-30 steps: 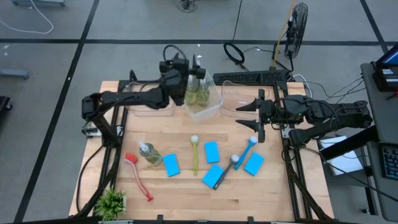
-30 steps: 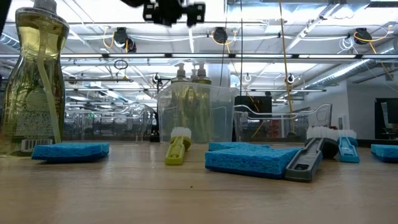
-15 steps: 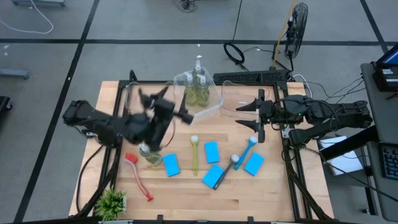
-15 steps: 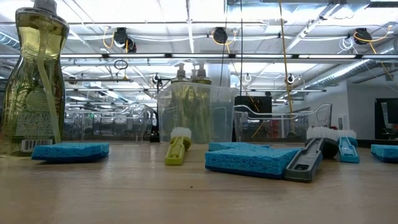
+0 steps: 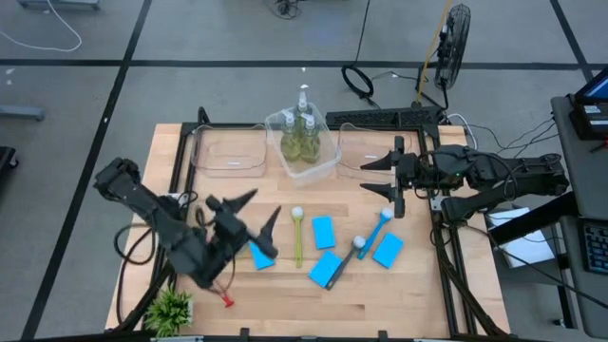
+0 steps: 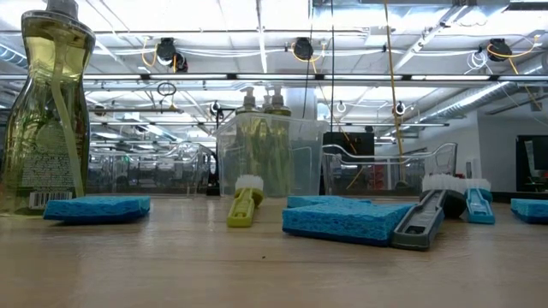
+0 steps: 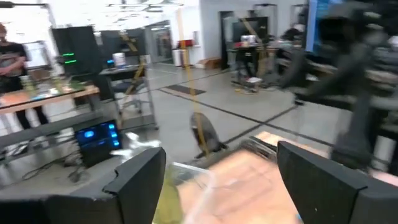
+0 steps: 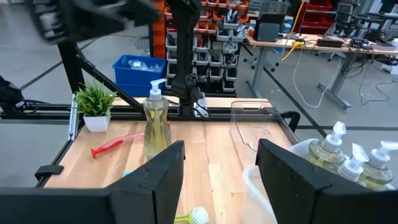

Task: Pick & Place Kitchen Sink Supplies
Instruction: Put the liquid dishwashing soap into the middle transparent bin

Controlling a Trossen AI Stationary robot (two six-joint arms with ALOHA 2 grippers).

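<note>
High view: left gripper spread wide, empty; right gripper parted, empty.

bottles: three clear pump bottles of yellow-green liquid upright in the middle clear tub; a fourth bottle upright on the wood | sponges: four light-blue sponges flat (one under the grey brush) | brushes: red, yellow-green, blue, grey, all lying flat
</note>
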